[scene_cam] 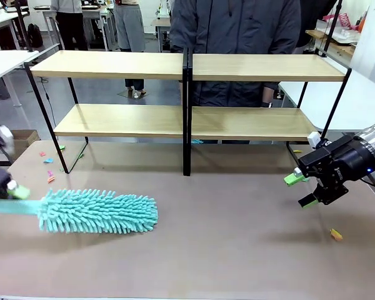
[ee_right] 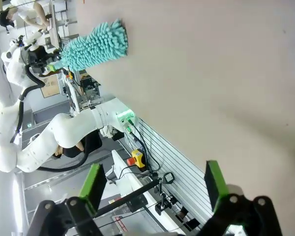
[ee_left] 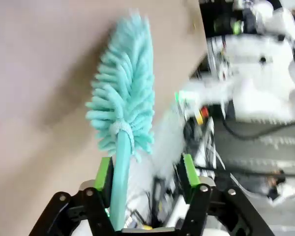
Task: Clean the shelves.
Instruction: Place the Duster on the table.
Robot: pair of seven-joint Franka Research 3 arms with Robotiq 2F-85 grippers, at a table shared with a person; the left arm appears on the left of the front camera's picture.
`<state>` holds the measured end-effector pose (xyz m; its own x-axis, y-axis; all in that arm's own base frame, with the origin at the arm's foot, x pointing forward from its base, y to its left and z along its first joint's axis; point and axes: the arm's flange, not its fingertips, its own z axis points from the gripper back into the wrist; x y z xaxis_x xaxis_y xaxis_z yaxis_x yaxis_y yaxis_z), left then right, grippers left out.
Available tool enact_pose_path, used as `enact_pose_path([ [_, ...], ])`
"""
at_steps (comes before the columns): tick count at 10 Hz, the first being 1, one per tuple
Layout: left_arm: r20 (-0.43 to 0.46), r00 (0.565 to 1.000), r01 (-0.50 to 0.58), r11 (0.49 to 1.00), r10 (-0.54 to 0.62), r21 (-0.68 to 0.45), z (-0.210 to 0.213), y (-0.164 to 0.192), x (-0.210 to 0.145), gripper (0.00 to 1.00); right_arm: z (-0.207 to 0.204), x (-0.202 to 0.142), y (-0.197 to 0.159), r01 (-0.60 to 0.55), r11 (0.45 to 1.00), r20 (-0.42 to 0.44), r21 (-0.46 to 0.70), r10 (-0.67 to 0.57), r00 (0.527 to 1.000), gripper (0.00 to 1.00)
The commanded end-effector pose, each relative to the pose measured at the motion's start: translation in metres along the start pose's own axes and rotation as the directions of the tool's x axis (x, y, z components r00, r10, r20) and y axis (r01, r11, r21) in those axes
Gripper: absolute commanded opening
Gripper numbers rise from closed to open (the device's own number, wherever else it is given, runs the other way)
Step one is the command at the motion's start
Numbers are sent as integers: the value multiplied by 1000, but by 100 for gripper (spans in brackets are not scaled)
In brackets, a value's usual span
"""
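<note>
- Where the brown table top [scene_cam: 237, 250] lies nearest the robot, a fluffy turquoise chenille duster with a smooth turquoise handle [scene_cam: 99, 212] is over its left half, handle end raised, head toward the middle, handle running off toward the left edge.
- In the front view the left gripper [scene_cam: 6, 187] sits at that left edge, blurred, with a green pad just by the handle's end.
- In the left wrist view the left gripper [ee_left: 146, 179] has its jaws spread wide; the handle passes up between the green pads [ee_left: 104, 177], lying close against one pad and well clear of the other, so nothing is clamped.
- On the right side the right gripper [scene_cam: 303, 189] hangs above the table, tilted, black with green pads, jaws apart and holding nothing; the right wrist view shows its pads [ee_right: 94, 182] wide apart over bare table.
- A small orange scrap [scene_cam: 335, 234] lies on the table near the right gripper.
- More small coloured scraps [scene_cam: 49, 161] lie on the table's far left, near the rack's left leg.
- Farther back stand the shelves [scene_cam: 187, 119], two tiers of light wooden boards on a thin black metal frame with a black centre post, spanning most of the table's width.
- Behind the shelves a person in a dark jacket [scene_cam: 234, 31] stands at the far side.
</note>
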<state>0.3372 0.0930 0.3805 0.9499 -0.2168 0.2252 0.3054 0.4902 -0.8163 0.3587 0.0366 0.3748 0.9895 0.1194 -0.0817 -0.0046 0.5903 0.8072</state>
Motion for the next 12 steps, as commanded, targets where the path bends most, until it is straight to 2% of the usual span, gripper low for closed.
enact_pose_path([
  [1, 460, 887, -68, 973, -41, 220, 36, -28, -19, 100, 3, -1, 0, -18, 1000, -7, -5, 18, 1000, 100],
  [3, 626, 768, -95, 941, -139, 325, 62, -46, -35, 100, 3, -1, 0, -18, 1000, -7, -5, 18, 1000, 100],
  [4, 700, 678, -126, 903, -223, 410, 67, -57, -40, 100, 3, -1, 0, -18, 1000, -7, -5, 18, 1000, 100],
  [5, 675, 717, -40, 957, -172, 286, 69, -68, -43, 100, 3, -1, 0, -18, 1000, -7, -5, 18, 1000, 100],
  [6, 610, 785, 50, 993, -106, 108, 63, -78, -44, 100, 3, -1, 0, -18, 1000, -7, -5, 18, 1000, 100],
  [7, 582, 813, 40, 999, -39, 10, 56, -80, -44, 100, 3, -1, 0, -18, 1000, -7, -5, 18, 1000, 100],
  [8, 507, 860, -7, 996, 51, -88, 51, -77, -41, 100, 3, -1, 0, -18, 1000, -7, -5, 18, 1000, 100],
  [9, 412, 907, -36, 989, 93, -144, 42, -70, -38, 100, 0, 0, 0, 0, 1000, -2, 1, 0, 1000, 100],
  [10, 340, 931, -77, 982, 134, -175, 25, -60, -38, 100, 28, -12, 19, 8, 991, 86, 136, -20, 996, 100],
  [11, 303, 944, -76, 980, 130, -185, 9, -56, -38, 100, 57, -26, 32, -11, 954, 139, 301, -32, 990, 100],
  [12, 293, 947, -68, 974, 131, -217, 1, -55, -36, 100, 81, -37, 39, 33, 909, 170, 416, -113, 979, 100],
])
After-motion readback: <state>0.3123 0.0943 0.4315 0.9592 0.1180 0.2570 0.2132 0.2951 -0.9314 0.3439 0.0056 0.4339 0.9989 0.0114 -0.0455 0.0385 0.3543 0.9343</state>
